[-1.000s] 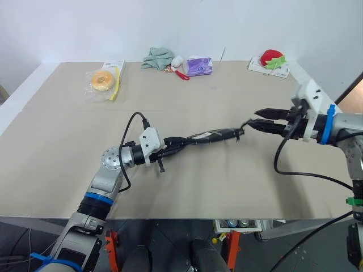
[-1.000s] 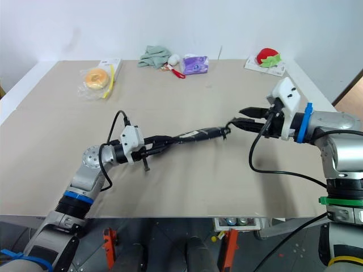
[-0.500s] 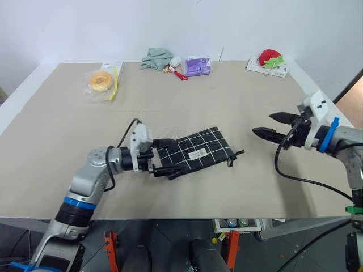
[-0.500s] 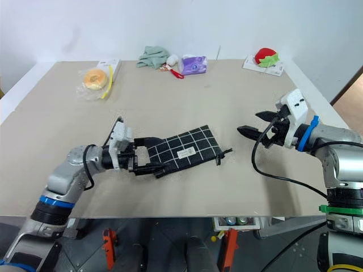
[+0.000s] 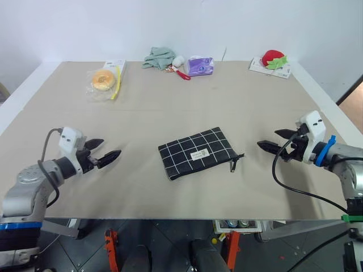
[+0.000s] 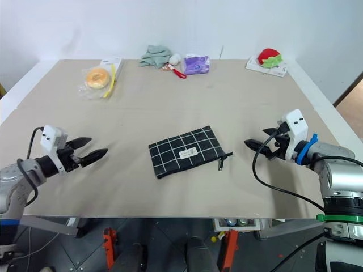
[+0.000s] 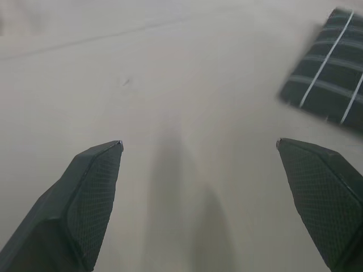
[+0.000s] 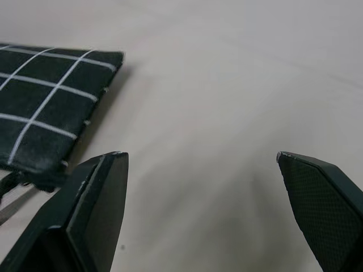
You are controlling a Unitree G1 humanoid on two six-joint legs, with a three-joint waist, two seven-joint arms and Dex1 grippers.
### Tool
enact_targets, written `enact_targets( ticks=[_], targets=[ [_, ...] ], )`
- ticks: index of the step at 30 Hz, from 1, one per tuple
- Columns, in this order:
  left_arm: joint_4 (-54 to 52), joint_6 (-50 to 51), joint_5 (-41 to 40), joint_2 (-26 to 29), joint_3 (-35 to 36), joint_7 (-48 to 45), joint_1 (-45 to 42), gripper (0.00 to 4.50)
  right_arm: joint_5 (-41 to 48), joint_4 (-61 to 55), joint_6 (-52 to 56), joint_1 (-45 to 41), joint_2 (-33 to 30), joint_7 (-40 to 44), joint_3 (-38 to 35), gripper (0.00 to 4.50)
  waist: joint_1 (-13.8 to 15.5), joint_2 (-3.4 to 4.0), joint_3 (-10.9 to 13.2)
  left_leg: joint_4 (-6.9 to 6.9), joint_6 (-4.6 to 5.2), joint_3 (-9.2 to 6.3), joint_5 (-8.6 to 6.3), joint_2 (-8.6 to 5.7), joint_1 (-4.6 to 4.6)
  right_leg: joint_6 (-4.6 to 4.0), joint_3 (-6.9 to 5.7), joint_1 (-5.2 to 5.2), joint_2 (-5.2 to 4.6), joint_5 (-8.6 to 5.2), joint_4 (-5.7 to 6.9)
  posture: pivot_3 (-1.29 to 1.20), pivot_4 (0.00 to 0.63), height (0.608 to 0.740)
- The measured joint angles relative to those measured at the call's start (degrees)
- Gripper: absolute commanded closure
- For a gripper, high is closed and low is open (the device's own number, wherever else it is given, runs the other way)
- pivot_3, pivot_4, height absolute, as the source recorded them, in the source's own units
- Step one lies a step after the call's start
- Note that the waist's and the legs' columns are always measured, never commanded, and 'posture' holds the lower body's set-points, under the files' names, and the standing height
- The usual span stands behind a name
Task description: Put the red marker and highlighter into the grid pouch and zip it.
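The grid pouch lies flat in the middle of the table, its small white label up and its zipper pull trailing off the right end. My left gripper hovers open and empty well to the left of the pouch, pointing toward it. To the pouch's right is my right gripper, also open and empty, a short way from the zipper pull. A corner of the pouch appears in the left wrist view, and its end in the right wrist view. The red marker and the highlighter are out of view.
Along the far edge lie a bagged donut, a green cloth, a small red-and-white tool, a purple packet and a red plush on a white card.
Earlier, both grippers held the pouch stretched between them above the table. Both let go, the pouch dropped flat, the left arm swung far left, and the right sank and drew back rightward.
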Motion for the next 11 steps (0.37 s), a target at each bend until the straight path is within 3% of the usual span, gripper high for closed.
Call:
enact_targets(
  ticks=[11],
  targets=[
    [-0.68, 0.07, -0.02, 2.70, 0.63, -1.85, 0.31, 0.02, -0.14, 0.16, -0.16, 0.01, -1.13, 5.31, 0.37, 0.00, -0.30, -0.01, 0.01, -0.01, -0.01, 0.04, 0.00, 0.03, 0.03, -0.01, 0.01, -0.02, 0.02, 0.03, 0.01, 0.00, 0.150, 0.739]
  ],
)
